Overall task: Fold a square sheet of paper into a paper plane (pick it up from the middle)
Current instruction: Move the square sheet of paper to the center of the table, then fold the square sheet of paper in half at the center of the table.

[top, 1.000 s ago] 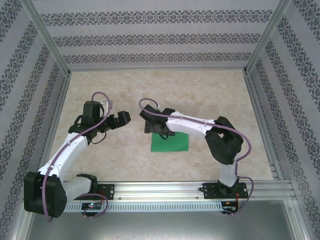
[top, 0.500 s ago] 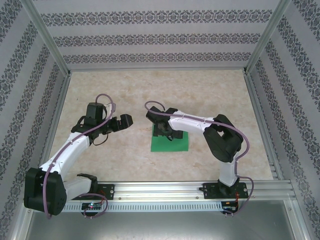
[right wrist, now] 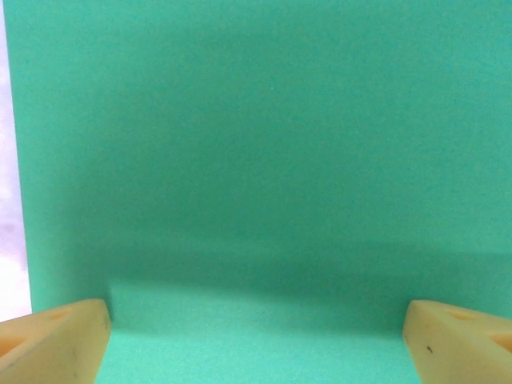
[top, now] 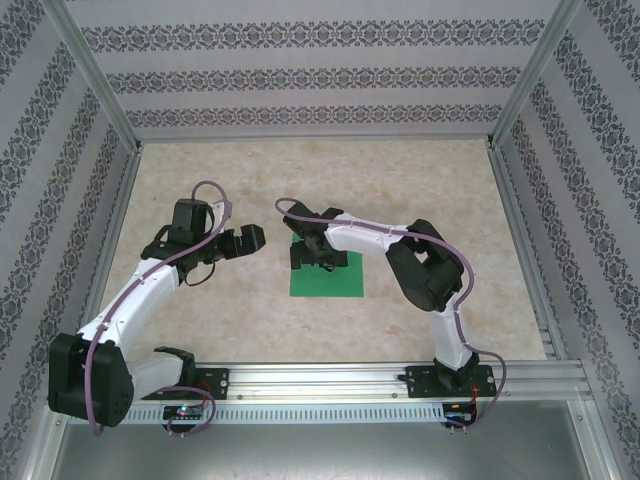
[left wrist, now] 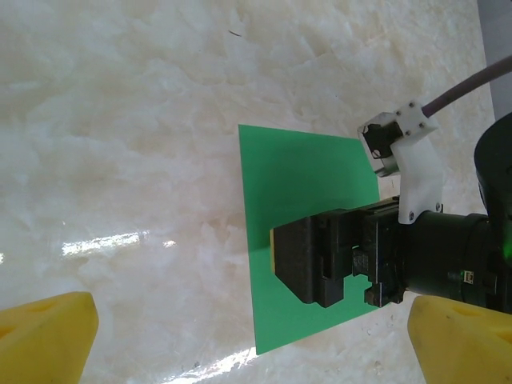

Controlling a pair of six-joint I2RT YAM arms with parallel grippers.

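The square sheet of paper (top: 330, 281) is bright green and lies flat on the marbled table, a little right of centre. My right gripper (top: 311, 256) points down over the sheet's far left part. Its jaws are open wide, and the yellow fingertips (right wrist: 52, 344) stand far apart just over the green sheet (right wrist: 256, 144), with nothing between them. My left gripper (top: 243, 240) hovers open to the left of the sheet, holding nothing. In the left wrist view the sheet (left wrist: 300, 180) lies under the black right gripper (left wrist: 308, 260), and my left gripper (left wrist: 256, 344) stands short of the paper's edge.
Patterned walls and aluminium posts (top: 112, 110) close in the table on three sides. A metal rail (top: 330, 380) carrying both arm bases runs along the near edge. A strip of bare table (right wrist: 12, 160) shows left of the sheet in the right wrist view.
The green sheet has slid a little to the left and away from the rail, along with the right gripper above it. The right elbow swung left. The left arm barely moved.
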